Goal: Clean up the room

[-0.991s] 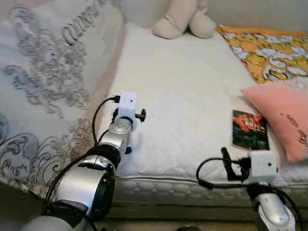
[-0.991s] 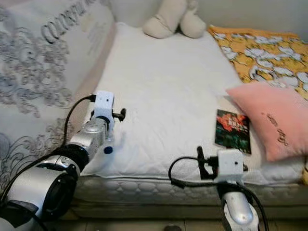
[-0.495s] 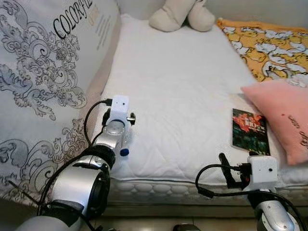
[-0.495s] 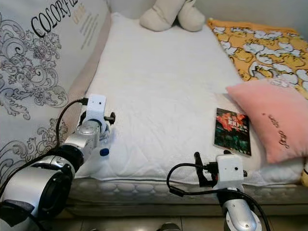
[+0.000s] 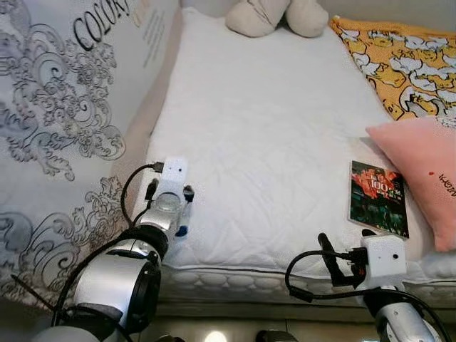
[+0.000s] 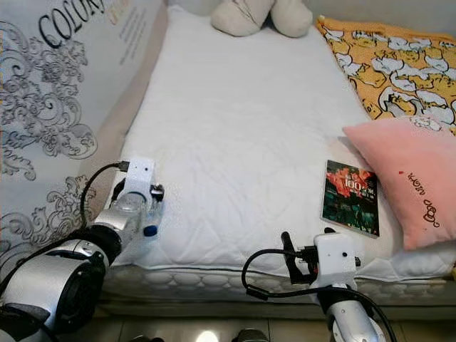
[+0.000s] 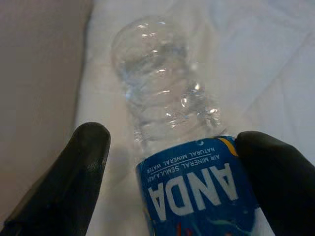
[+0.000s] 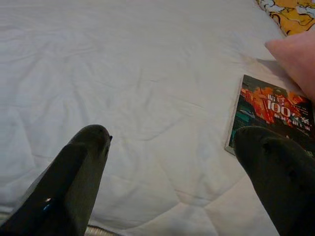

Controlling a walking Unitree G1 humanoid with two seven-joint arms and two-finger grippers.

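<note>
- right gripper (image 8: 170, 162): both black fingers (image 8: 81, 167) spread wide, nothing between them
- hovering over the white quilted bed (image 8: 128, 73)
- book (image 8: 273, 115) with dark red/orange cover lies flat on the bed, one finger overlapping its near corner
- pink pillow (image 8: 295, 56) just beside the book's far edge
- yellow patterned blanket (image 8: 288, 10) at the far corner

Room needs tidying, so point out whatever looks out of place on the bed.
A clear water bottle with a blue label lies at the mattress edge near the wall, between the left gripper fingers. A book lies loose beside the pink pillow, ahead of the open right gripper. Nothing looks spilled or damaged.
</note>
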